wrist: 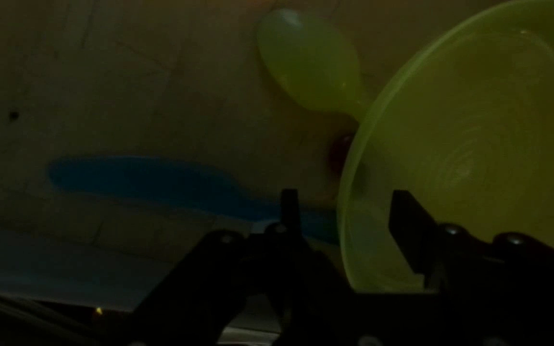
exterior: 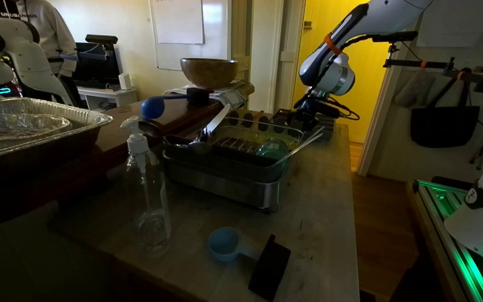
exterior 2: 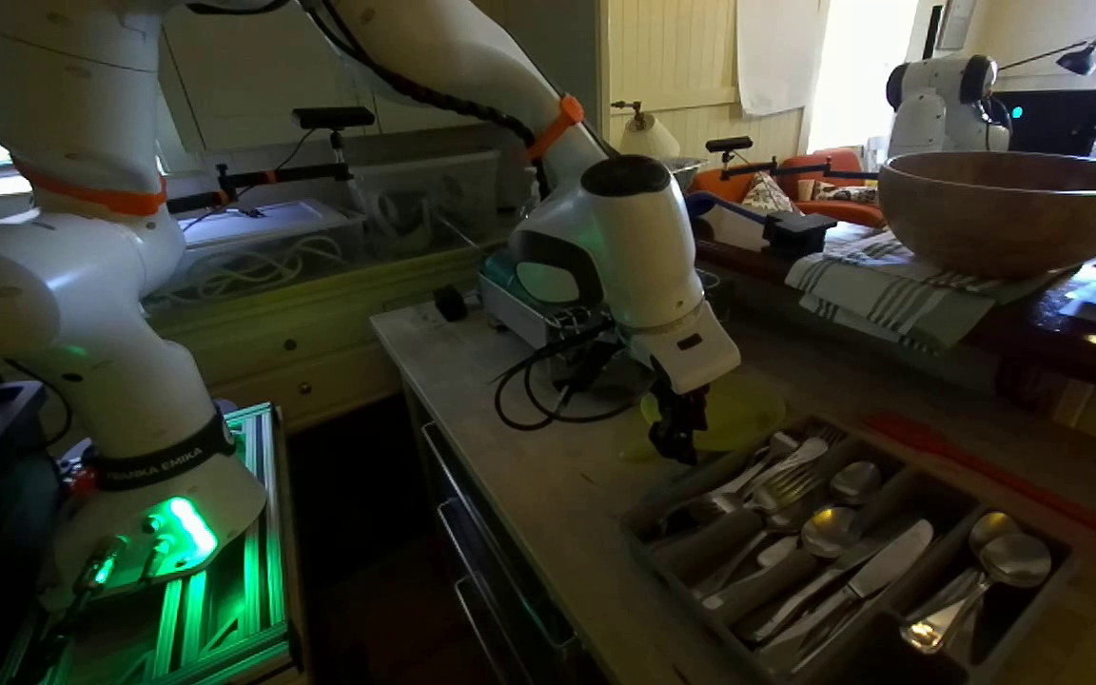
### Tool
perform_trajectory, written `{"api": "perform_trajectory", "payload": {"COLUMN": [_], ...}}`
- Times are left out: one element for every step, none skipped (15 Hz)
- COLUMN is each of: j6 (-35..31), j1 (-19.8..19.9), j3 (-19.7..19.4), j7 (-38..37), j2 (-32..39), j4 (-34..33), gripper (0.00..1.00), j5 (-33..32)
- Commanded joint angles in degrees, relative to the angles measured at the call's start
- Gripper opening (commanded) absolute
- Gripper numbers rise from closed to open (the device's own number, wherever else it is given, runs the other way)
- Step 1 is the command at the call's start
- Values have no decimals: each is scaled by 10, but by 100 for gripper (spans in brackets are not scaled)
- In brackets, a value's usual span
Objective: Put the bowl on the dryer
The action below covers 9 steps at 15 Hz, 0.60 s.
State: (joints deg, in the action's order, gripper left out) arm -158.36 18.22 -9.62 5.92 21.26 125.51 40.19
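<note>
The lime-green bowl [wrist: 474,144] fills the right of the dark wrist view. In an exterior view the bowl [exterior 2: 748,414] sits on the counter behind my gripper [exterior 2: 679,442]. In the wrist view my gripper [wrist: 344,206] is open, with the bowl's near rim between its fingers. One finger is outside the rim and one is over the bowl's inside. I cannot tell whether either touches. The grey metal dryer [exterior: 229,184] stands on the counter in an exterior view, holding utensils and a teal glass dish. The dryer [exterior 2: 519,319] is partly hidden by the arm elsewhere.
A yellow-green spoon [wrist: 310,62], a blue utensil [wrist: 152,180] and a small red thing [wrist: 340,154] lie beside the bowl. A cutlery tray [exterior 2: 938,485] is close to the gripper. A pump bottle [exterior: 149,209], a blue scoop [exterior: 224,243] and a brown bowl [exterior 2: 1005,228] are around.
</note>
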Motion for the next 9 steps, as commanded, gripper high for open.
{"api": "perform_trajectory", "payload": {"j6": [-9, -8, -6, -6, -7, -6, -4, -4, -3], "j1": [10, 9, 9, 8, 8, 8, 8, 8, 8], "j3": [10, 9, 9, 8, 8, 8, 7, 7, 6], "j7": [12, 11, 10, 10, 11, 11, 9, 9, 9], "j2": [11, 11, 12, 12, 12, 11, 12, 12, 11], "j4": [-15, -17, -18, -19, -19, -20, -19, -19, -19], "gripper": [22, 13, 6, 1, 0, 0, 0, 1, 1], "j5": [23, 23, 24, 24, 23, 22, 20, 20, 20]}}
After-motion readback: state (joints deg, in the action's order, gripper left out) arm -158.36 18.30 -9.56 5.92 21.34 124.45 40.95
